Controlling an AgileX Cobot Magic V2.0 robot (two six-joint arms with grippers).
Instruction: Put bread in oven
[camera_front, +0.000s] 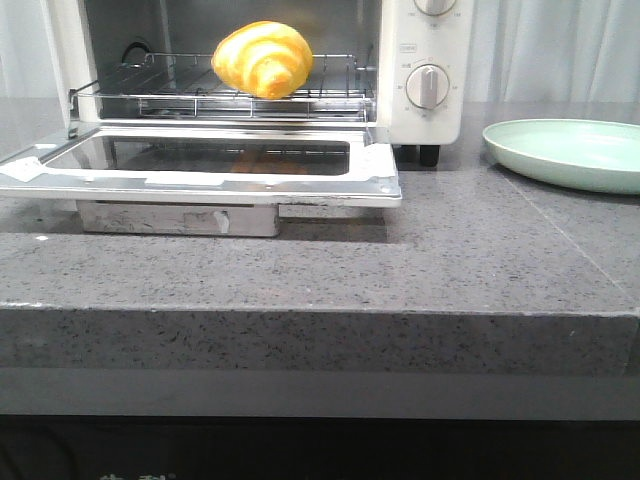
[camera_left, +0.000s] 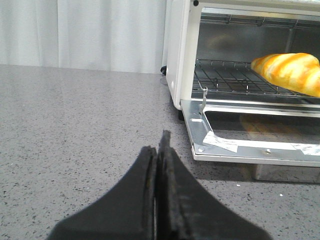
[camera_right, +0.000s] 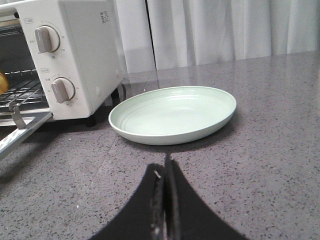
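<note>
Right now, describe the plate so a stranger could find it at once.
Start at the white oven with its door folded down on the grey counter. Just past the oven's knob side, on the robot's right, the plate sits flat on the counter, apart from the oven. It is the only pale green thing there, round, shallow and empty, while the bread lies on the oven's rack.

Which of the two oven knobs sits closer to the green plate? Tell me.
The lower knob on the oven: it sits below the upper knob, nearer the countertop and the green plate.
</note>
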